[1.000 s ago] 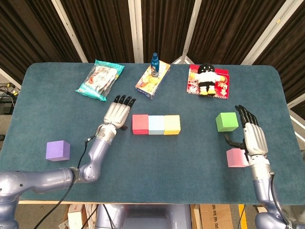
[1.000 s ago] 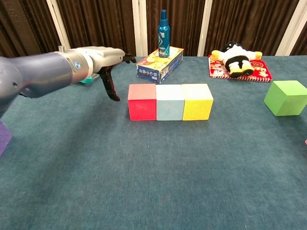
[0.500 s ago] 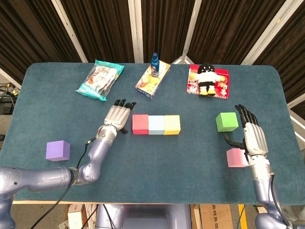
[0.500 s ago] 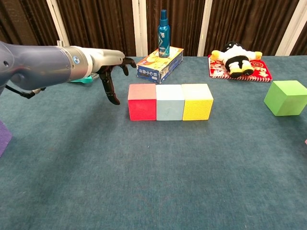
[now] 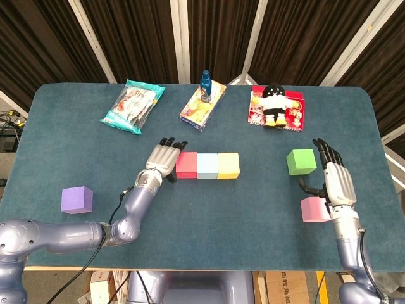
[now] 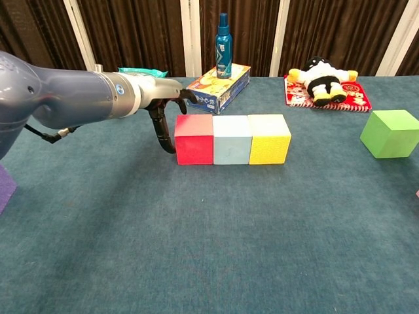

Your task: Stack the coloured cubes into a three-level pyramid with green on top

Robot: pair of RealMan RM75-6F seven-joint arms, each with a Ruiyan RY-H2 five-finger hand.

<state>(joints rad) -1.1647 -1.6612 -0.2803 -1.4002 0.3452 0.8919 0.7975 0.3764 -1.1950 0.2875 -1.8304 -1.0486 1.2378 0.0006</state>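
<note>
Red point(image 5: 186, 164), light blue point(image 5: 207, 165) and yellow point(image 5: 228, 164) cubes stand touching in a row at mid-table. My left hand point(image 5: 163, 159) lies open against the row's left end. In the chest view its thumb point(image 6: 163, 135) hangs down beside the red cube point(image 6: 194, 139), touching or nearly touching its left face. The green cube point(image 5: 301, 161) sits at the right, with a pink cube point(image 5: 314, 209) nearer the front edge. My right hand point(image 5: 335, 180) rests open just right of those two, holding nothing. A purple cube point(image 5: 76, 199) lies far left.
Along the back stand a snack bag point(image 5: 133, 104), a printed box point(image 5: 202, 106) carrying a blue bottle point(image 5: 205, 85), and a plush toy point(image 5: 275, 104) on a red card. The table's front edge point(image 5: 209, 269) runs well below the pink cube.
My left hand has slid right and a little nearer, from a gap beside the row up to the red cube's left face. The right hand and all cubes have stayed put.
</note>
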